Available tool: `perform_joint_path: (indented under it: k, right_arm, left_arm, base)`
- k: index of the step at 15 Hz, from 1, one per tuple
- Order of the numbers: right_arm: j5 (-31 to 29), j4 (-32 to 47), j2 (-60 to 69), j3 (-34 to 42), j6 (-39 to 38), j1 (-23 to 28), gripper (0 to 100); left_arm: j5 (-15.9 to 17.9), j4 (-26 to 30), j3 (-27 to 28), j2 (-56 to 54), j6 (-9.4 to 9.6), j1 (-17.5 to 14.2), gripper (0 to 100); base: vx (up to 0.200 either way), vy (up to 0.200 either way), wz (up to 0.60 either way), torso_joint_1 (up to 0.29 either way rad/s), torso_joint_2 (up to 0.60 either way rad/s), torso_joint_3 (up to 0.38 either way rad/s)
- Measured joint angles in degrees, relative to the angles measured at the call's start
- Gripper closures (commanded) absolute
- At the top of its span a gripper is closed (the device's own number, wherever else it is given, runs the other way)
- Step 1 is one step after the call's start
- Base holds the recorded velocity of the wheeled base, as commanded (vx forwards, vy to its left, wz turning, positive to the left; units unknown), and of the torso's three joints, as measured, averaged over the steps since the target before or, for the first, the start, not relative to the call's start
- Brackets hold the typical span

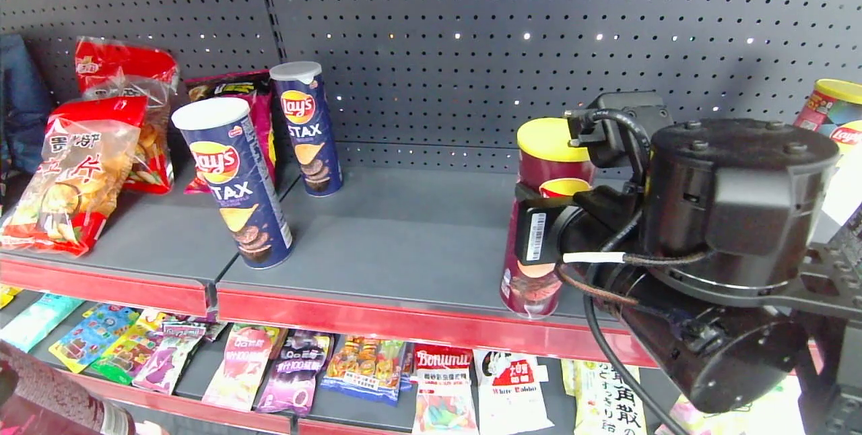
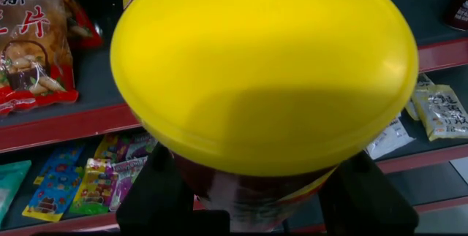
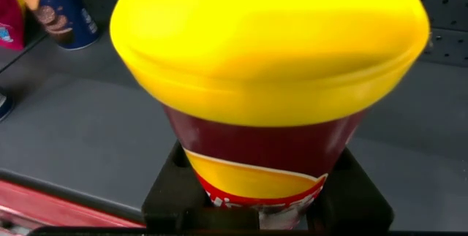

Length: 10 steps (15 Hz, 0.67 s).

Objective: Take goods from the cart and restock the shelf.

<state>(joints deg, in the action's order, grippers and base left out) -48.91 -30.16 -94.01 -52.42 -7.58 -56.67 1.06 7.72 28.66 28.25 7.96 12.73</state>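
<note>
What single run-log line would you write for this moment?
right gripper: shut on maroon can, upright at shelf front | left gripper: shut on second can

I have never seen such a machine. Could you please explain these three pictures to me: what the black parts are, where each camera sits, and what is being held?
This is a robot with two arms, working at a shop shelf. The wide picture comes from a camera on its head. The big black shape in it is the right arm. The other two pictures come from cameras on the wrists, each looking past its own hand.

The right hand grips a red can with a yellow lid, upright near the shelf's front edge. The left hand grips a second can of the same kind, out in front of the shelves.

On the shelf stand a blue can near the front, a blue can behind it, and snack bags at the left. Below lie more packets.
</note>
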Motion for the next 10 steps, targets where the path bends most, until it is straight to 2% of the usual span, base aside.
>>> perform_joint_path:
  k: [10]
  right_arm:
    - [-0.3, 0.0, 0.8, 0.2, 1.7, 0.6, 100]
  left_arm:
    - [0.0, 0.0, 0.0, -0.4, -0.02, 0.0, 100]
  base:
    - [0.000, 0.000, 0.00, 0.000, 0.00, 0.000]
